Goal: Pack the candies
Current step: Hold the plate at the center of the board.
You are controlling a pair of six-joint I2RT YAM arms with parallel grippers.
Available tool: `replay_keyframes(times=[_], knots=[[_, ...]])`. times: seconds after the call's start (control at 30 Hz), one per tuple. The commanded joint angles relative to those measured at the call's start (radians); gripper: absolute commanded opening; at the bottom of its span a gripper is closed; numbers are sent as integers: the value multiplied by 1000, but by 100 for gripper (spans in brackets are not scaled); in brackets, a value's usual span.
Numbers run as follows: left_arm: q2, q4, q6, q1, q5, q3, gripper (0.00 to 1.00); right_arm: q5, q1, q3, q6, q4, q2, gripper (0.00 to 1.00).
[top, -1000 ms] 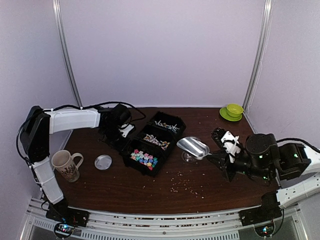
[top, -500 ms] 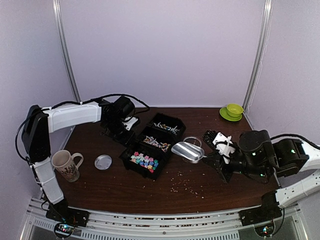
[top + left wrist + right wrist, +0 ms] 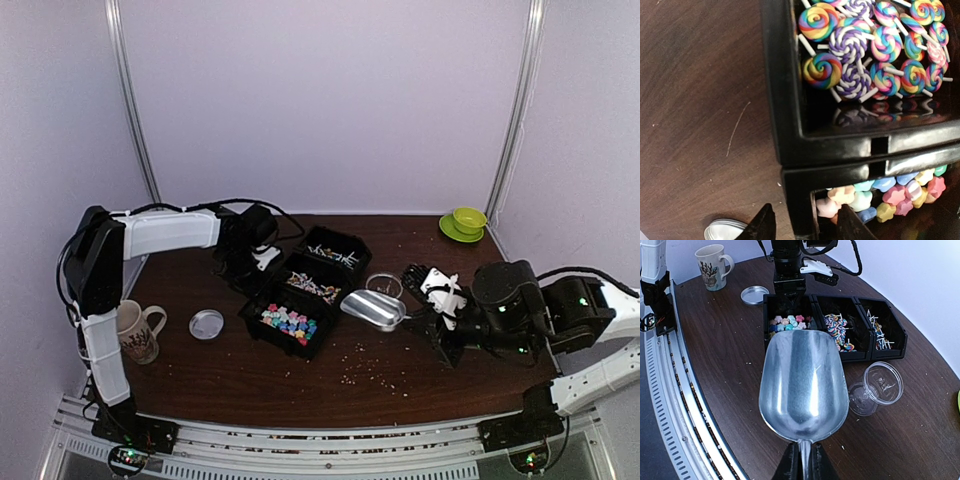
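Note:
Three black bins [image 3: 322, 272] stand in a row. The near one holds pastel candies [image 3: 890, 192] [image 3: 787, 322] [image 3: 288, 320], the middle one swirl lollipops [image 3: 865, 45] and the far one thin white stick candies [image 3: 880, 332]. My left gripper [image 3: 805, 216] [image 3: 252, 262] is open astride the near bin's end wall. One finger is outside and the other inside beside a pink piece. My right gripper [image 3: 802, 450] is shut on the handle of an empty metal scoop [image 3: 802, 385] [image 3: 372, 308], right of the bins.
A clear plastic cup [image 3: 882, 382] [image 3: 383, 285] lies just behind the scoop. A round metal lid [image 3: 206, 323] and a patterned mug [image 3: 133, 330] sit at the left. A green cup on a saucer [image 3: 465, 222] is at the back right. Pale crumbs [image 3: 370, 372] dot the near table.
My left gripper's jaws have opened at the near bin's end wall. My right gripper has kept the scoop about where it was.

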Motion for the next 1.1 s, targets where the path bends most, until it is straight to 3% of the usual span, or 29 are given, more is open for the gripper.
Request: replay_keyframes(times=[0.0,0.27,0.7,1.07], knots=[[3,30,16,14,46,-4,41,-17,-4,50,0,-10,39,0],[7,65,9,23,84,-42,36,-35,-5,99,-7,-14,94,0],[21,73,-9,28,109,-59,0,-60,-4,157,-12,-35,164,0],[-31,69,-67,27,207,-96,0,-65,-4,232,-24,-83,232,0]])
